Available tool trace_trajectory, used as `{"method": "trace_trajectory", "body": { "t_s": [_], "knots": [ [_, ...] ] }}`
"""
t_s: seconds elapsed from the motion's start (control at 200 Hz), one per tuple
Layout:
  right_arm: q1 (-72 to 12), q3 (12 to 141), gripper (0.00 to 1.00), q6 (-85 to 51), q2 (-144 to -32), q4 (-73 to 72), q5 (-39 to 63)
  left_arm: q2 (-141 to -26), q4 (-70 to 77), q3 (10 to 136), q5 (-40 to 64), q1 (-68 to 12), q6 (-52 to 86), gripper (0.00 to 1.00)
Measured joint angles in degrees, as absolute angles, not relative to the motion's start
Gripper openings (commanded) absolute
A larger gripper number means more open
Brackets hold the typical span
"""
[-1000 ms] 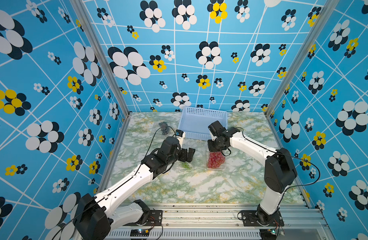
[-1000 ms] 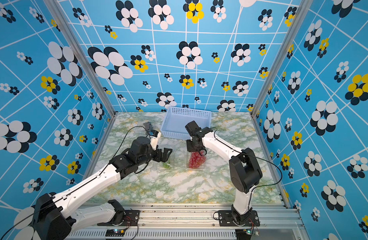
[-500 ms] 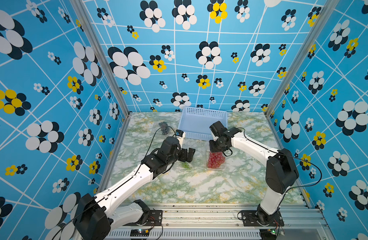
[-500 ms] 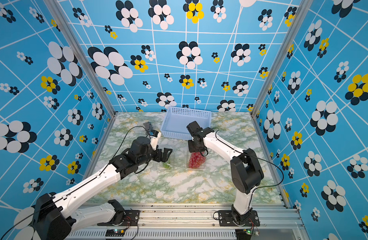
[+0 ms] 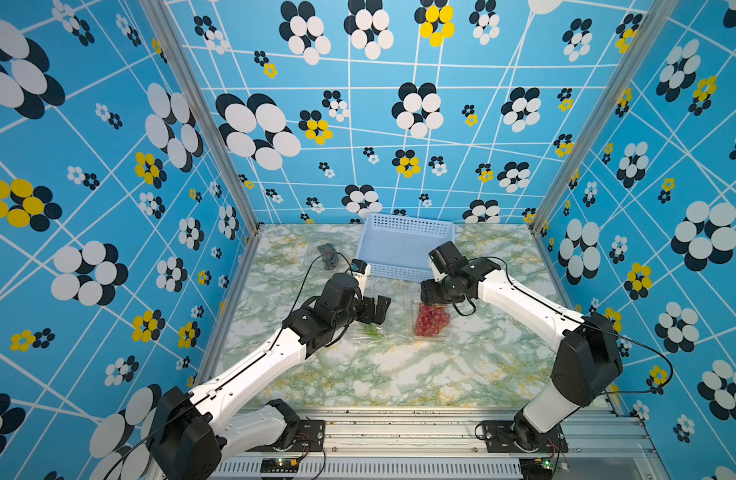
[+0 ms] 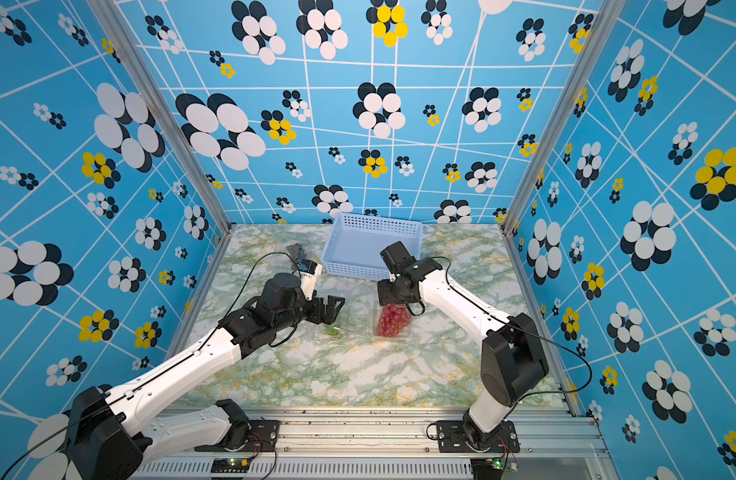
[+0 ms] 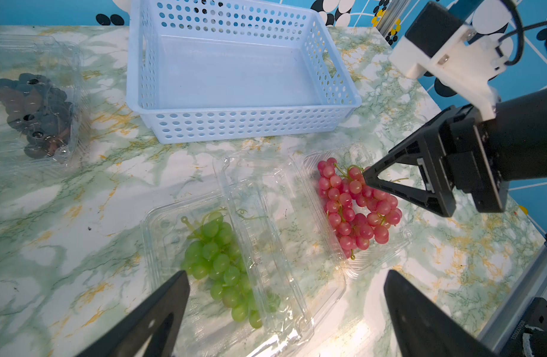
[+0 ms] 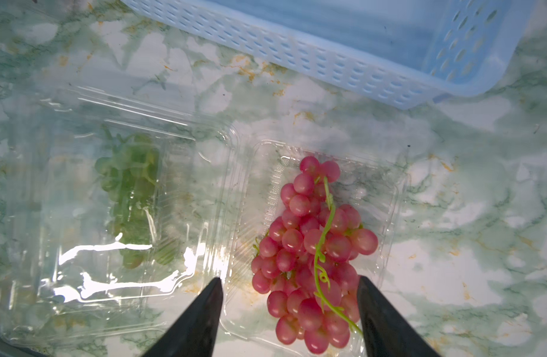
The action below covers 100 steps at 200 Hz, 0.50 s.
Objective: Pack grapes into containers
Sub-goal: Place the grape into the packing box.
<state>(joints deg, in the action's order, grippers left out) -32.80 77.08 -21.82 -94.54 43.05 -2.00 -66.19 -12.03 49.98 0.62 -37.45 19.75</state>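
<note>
Red grapes (image 8: 312, 247) lie in an open clear clamshell (image 8: 395, 197) at the counter (image 5: 399, 374) centre. The right gripper (image 8: 289, 277) has its jaws apart straddling them, gripping nothing. The left gripper (image 7: 286, 272) is spread wide over green grapes (image 7: 222, 256) in the neighbouring clamshell (image 7: 154, 235).

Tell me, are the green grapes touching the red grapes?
Apart. The left wrist view shows a wide gap between the green grapes and the red grapes.

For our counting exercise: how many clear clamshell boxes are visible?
3. One clamshell holds dark grapes beside the blue basket; one holds green grapes; one holds red grapes beside it.
</note>
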Motion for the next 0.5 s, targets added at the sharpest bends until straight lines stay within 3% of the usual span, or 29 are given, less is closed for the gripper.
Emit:
{"method": "trace_trajectory", "body": {
  "t_s": [0.17, 0.5],
  "knots": [
    [-32.7, 72.3, 0.83, -22.8, -92.7, 42.8, 0.5, -66.8, -12.0, 50.0, 0.6, -37.5, 19.9, 1.0],
    [-32.6, 66.3, 0.84, -25.5, -92.2, 38.5, 5.5, -67.8, -11.8, 50.0, 1.0, -37.5, 19.9, 1.0]
  ]
}}
